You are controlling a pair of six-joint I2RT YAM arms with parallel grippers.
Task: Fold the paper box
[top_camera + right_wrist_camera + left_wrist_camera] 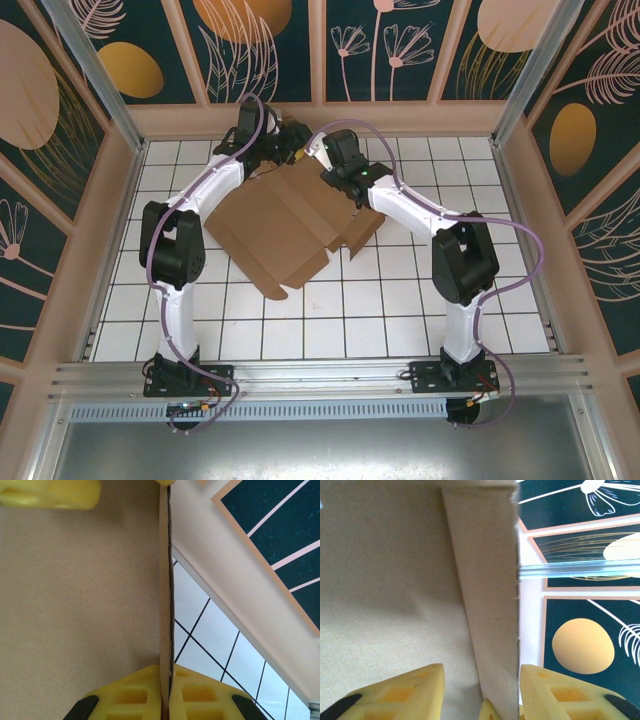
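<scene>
The left hand [481, 670] straddles a raised flap of the box [280, 215], which lies on the far part of the tiled surface [400, 300]; whether it grips cannot be told. Just right, the right hand [166, 672] pinches the box's edge.

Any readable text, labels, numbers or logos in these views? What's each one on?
None readable.
Cardboard sheet: plain brown, no print.
Walls: flower and leaf pattern, no words.
Tiled table: blank white tiles.
Small board at the near edge: too small to read.
</scene>
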